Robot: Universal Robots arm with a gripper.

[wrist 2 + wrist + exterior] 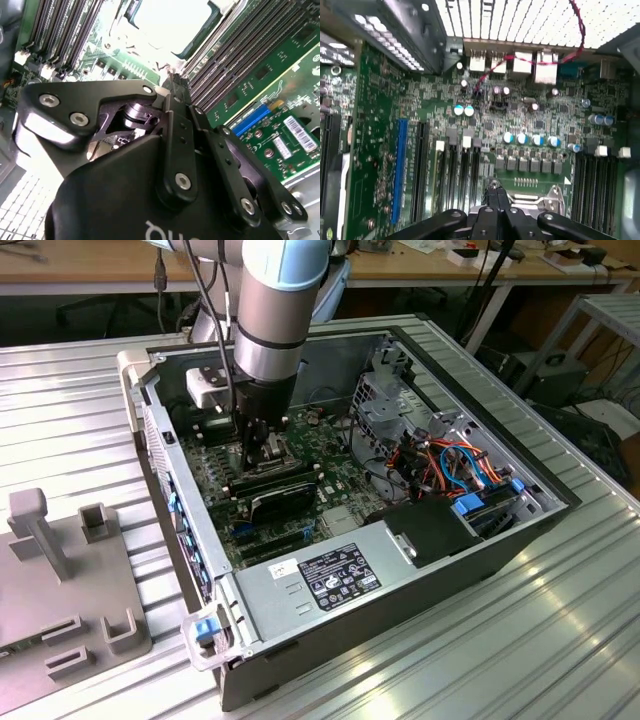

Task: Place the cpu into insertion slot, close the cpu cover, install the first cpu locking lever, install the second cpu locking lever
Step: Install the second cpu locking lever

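Observation:
The cpu shows its bright silvery top in the second wrist view, lying flat in the insertion slot, whose dark rim frames it between banks of long memory slots. My gripper is shut, its fingertips together just beside that rim and close above the green board. In the first wrist view the same shut fingertips point at the board, next to a silvery metal tab of the socket frame. Whether the cpu cover is down I cannot tell, and the locking levers are too thin to make out. In the exterior view the gripper reaches down into the open case.
The open computer case lies on a ribbed metal table. A black card sits beside the gripper, with a power supply at the front and bundled cables toward the exterior view's right. A grey fixture stands at the exterior view's left.

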